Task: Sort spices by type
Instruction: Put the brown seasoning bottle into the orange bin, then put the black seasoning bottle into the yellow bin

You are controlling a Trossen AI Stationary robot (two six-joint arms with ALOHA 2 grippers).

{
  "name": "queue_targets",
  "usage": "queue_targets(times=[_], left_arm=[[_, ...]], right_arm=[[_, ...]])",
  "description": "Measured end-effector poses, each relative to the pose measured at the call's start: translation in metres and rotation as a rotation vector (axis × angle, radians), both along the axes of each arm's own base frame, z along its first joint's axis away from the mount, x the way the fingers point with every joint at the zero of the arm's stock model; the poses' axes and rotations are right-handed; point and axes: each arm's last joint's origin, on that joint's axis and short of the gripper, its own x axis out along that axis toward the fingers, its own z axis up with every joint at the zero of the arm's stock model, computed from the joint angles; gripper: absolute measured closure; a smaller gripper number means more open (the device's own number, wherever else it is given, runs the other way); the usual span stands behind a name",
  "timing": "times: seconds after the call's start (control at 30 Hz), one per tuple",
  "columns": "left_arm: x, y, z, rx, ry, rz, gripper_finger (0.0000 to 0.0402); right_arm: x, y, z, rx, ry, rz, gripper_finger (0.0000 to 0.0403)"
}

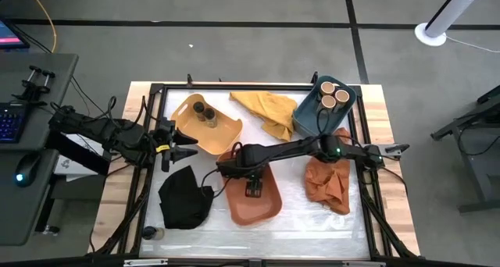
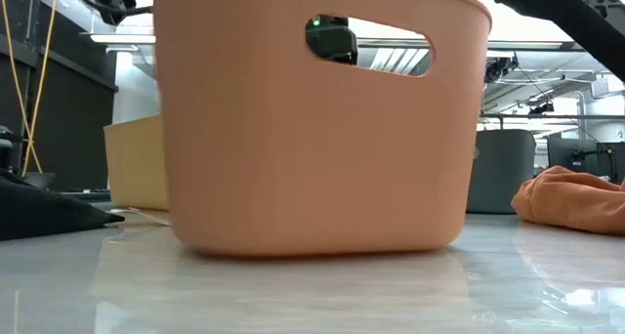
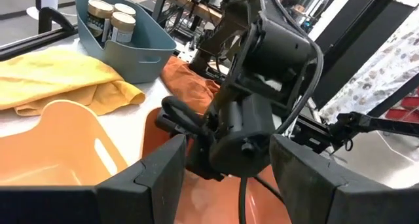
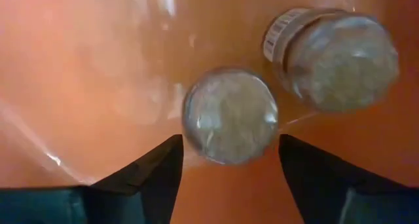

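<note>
My right jaws [image 4: 226,160] hang inside the orange tub [image 1: 262,208] near the middle of the worktop [image 1: 375,111], pointing down at its floor. They stand apart and hold nothing. Two jars sit on the tub floor below me: one jar [image 4: 229,116] lies right between my fingertips but clear of both, and the second jar [image 4: 340,60], with a label band round its side, stands just beside it, seemingly touching.

These jars look small, stiff and light, with smooth rounded tops and glassy sides, so I judge them slippery and liable to tip or roll if nudged off-centre. The place to take hold is across the round body just under the top, squarely, with a finger on each side. The close neighbour leaves little room on that side.

My left jaws [image 3: 226,178] wait over the worktop's left side, partly spread and empty, looking toward the right arm. Two dark jars [image 1: 205,112] stand in the yellow tub [image 1: 187,134] toward the far left, and three tan-topped jars [image 1: 334,95] in the blue tub [image 1: 306,115] at the far right corner.
</note>
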Motion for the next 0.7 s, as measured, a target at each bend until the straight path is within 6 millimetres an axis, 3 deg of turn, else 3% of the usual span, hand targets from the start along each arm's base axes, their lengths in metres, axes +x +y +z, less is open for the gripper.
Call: queue_targets(times=[0.23, 0.37, 0.53, 0.7], left_arm=[[0.000, 0.000, 0.000, 0.001, 0.000, 0.000, 0.0197], [0.000, 0.000, 0.000, 0.001, -0.001, 0.000, 0.0197], [0.000, 0.000, 0.000, 0.001, -0.003, -0.001, 0.0197], [-0.002, 0.000, 0.009, 0.021, -0.023, -0.030, 0.0197]], right_arm=[[0.002, 0.000, -0.006, 0.001, 0.008, 0.005, 0.0135], [0.001, -0.001, 0.002, 0.005, 0.011, 0.005, 0.0135], [-0.004, -0.003, 0.021, 0.029, -0.013, 0.015, 0.0135], [-0.012, -0.007, 0.060, 0.043, -0.120, -0.015, 0.0135]])
